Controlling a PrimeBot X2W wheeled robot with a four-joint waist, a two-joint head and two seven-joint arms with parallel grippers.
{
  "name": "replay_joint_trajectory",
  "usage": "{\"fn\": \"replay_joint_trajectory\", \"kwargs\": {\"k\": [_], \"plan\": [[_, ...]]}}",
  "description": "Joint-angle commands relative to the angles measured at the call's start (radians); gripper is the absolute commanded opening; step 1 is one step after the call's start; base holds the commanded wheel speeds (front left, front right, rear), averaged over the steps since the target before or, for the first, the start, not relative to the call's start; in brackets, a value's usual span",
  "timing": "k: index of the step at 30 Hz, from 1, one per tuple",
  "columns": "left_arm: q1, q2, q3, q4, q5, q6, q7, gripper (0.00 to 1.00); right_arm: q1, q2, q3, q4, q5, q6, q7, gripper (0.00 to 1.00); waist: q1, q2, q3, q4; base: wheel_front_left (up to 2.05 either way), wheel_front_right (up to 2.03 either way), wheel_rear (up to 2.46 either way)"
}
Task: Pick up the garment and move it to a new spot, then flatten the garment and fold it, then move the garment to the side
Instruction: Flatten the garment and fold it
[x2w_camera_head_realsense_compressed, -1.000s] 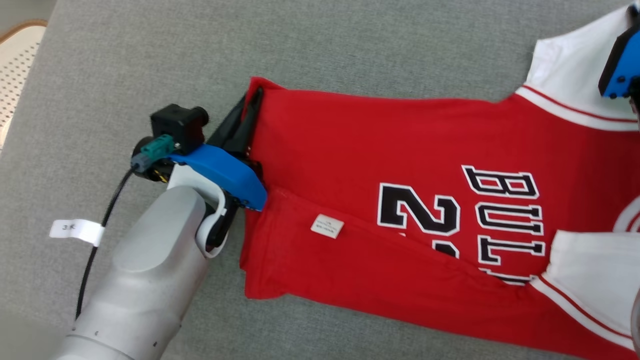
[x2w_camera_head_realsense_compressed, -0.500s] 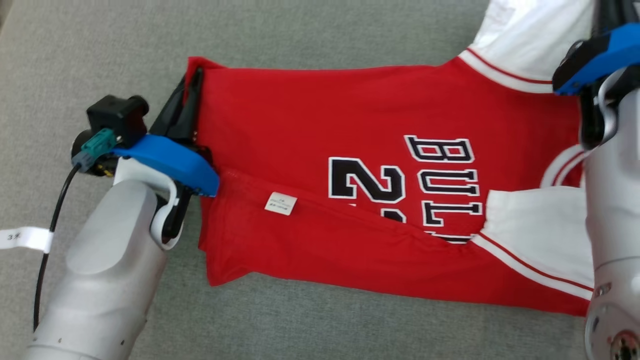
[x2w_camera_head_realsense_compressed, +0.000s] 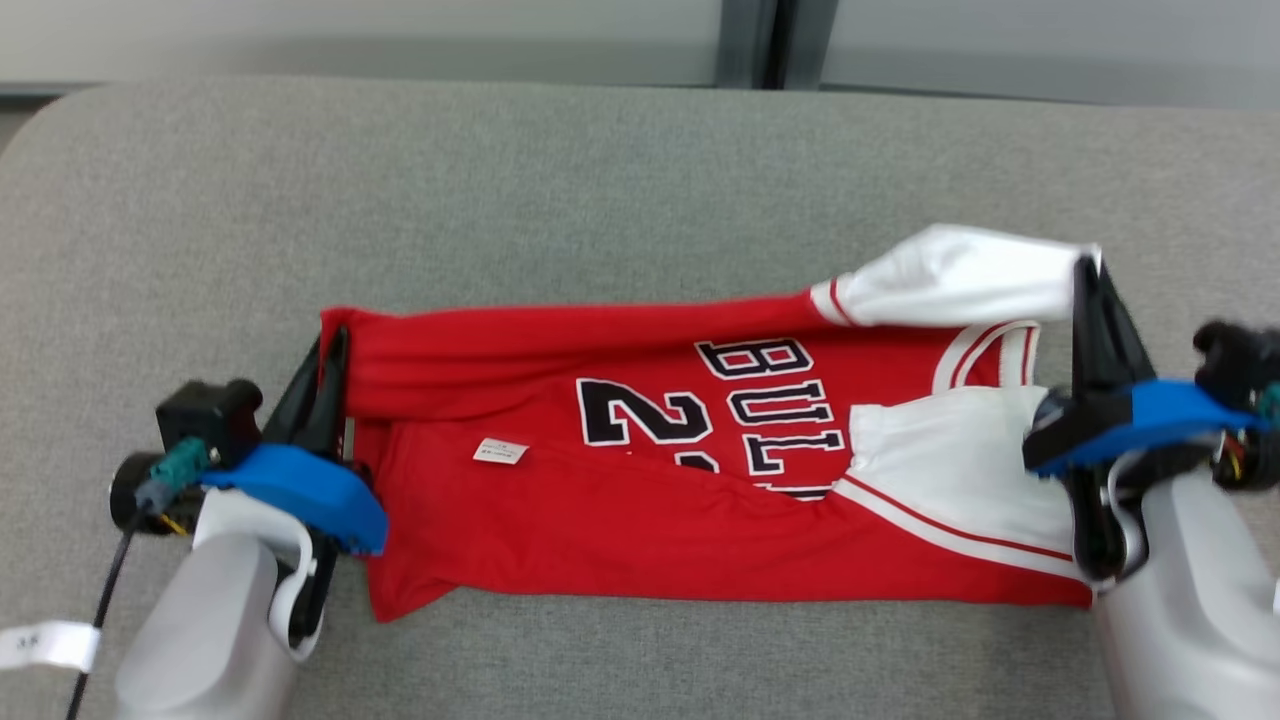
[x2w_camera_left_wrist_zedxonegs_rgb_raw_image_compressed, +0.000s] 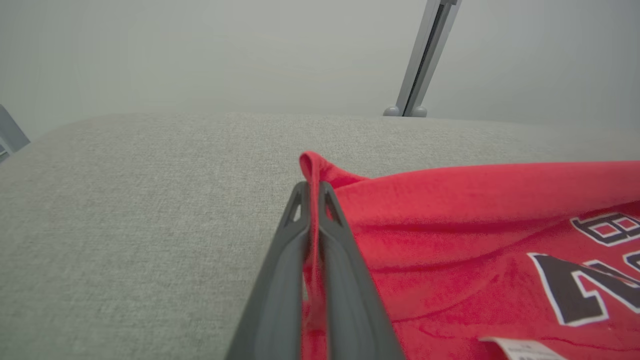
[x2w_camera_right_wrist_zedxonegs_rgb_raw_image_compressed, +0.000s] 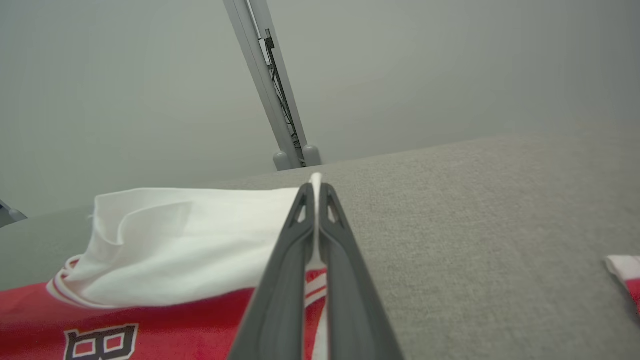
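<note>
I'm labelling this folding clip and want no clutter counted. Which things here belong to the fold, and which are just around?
In the job: red jersey, pinched at its hem corner by the shut left gripper and at its white sleeve by the shut right gripper.

Just around: grey padded surface under it, metal post behind, white tag at the head view's lower left.

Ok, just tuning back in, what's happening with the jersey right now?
The robot is mid-fold on a red jersey lying on the grey padded surface. The left end effector is shut on the far hem corner, the right end effector on the white sleeve, which looks lifted off the surface. The near side already lies folded over part of the lettering.
</note>
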Motion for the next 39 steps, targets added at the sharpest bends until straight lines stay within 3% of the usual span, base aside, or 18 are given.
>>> {"fn": "replay_joint_trajectory", "kwargs": {"k": [1,13,14,15,16,17,18,26,31,39], "plan": [[0.053,-0.002,0.015,-0.013,0.019,-0.002,-0.004,0.00,0.086,-0.003,0.012,-0.044,0.047,0.000,-0.004,0.00,0.0002,0.0000,-0.048,-0.031,0.00,0.00,0.00],[0.273,-0.051,0.074,-0.021,0.068,-0.002,-0.004,0.00,0.382,0.018,0.058,-0.138,0.155,0.000,0.020,0.00,0.0002,0.0000,-0.160,-0.049,0.00,0.00,0.00],[0.288,-0.056,0.078,-0.021,0.073,-0.002,-0.004,0.13,0.393,0.020,0.061,-0.139,0.154,0.000,0.024,0.00,0.0002,0.0000,-0.164,-0.049,0.00,0.00,0.00],[0.303,-0.064,0.080,-0.018,0.077,-0.002,-0.004,0.42,0.403,0.023,0.060,-0.135,0.154,0.000,0.032,0.00,0.0002,0.0000,-0.167,-0.050,0.00,0.00,0.00],[0.317,-0.071,0.091,-0.014,0.079,-0.002,-0.004,1.00,0.413,0.024,0.055,-0.127,0.151,0.000,0.040,0.00,0.0002,0.0000,-0.172,-0.049,0.00,0.00,0.00],[0.327,-0.074,0.104,-0.012,0.084,-0.002,-0.004,1.00,0.418,0.026,0.050,-0.124,0.146,0.000,0.042,0.29,0.0002,0.0000,-0.176,-0.048,0.00,0.00,0.00],[0.334,-0.076,0.116,-0.014,0.094,-0.001,-0.004,1.00,0.419,0.026,0.045,-0.122,0.134,0.000,0.041,1.00,0.0002,0.0000,-0.178,-0.047,0.00,0.00,0.00],[0.438,-0.116,0.238,-0.129,0.207,0.058,-0.004,1.00,0.423,0.010,0.040,-0.163,-0.036,0.000,0.005,1.00,0.0002,0.0000,-0.218,-0.035,0.00,0.00,0.00],[0.517,-0.158,0.277,-0.228,0.282,0.054,-0.004,1.00,0.445,0.026,0.038,-0.182,-0.127,0.000,-0.003,1.00,0.0002,0.0000,-0.251,-0.026,0.00,0.00,0.00],[0.583,-0.209,0.282,-0.249,0.314,0.034,-0.003,1.00,0.488,0.048,0.032,-0.131,-0.144,0.000,-0.004,1.00,0.0002,0.0000,-0.285,-0.012,0.00,0.00,0.00]]}}
